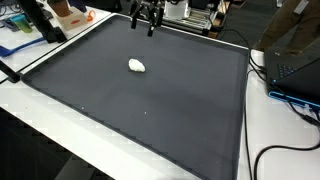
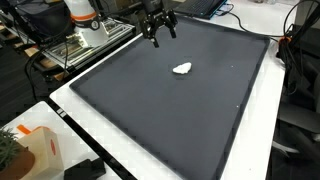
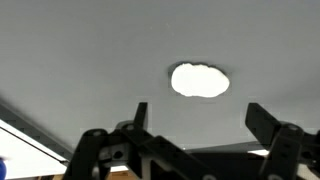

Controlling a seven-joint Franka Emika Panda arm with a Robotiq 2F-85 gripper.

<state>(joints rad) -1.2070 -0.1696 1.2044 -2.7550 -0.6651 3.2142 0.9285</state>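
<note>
One white lump (image 1: 137,66) is lying loose on the dark mat (image 1: 150,120), in its far half, while the gripper (image 1: 150,27) is hovering over the mat's far edge, jaws spread wide, gripping nothing.

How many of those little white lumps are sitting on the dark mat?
1. The white lump lies on the dark mat, toward its far side, apart from the open gripper above the mat's edge. None appears hidden.

lump (image 1: 137,66): on mat (image 1: 170,110) (apart from jaws) | jaws: above mat's far edge | mat: on table (image 1: 30,112)
</note>
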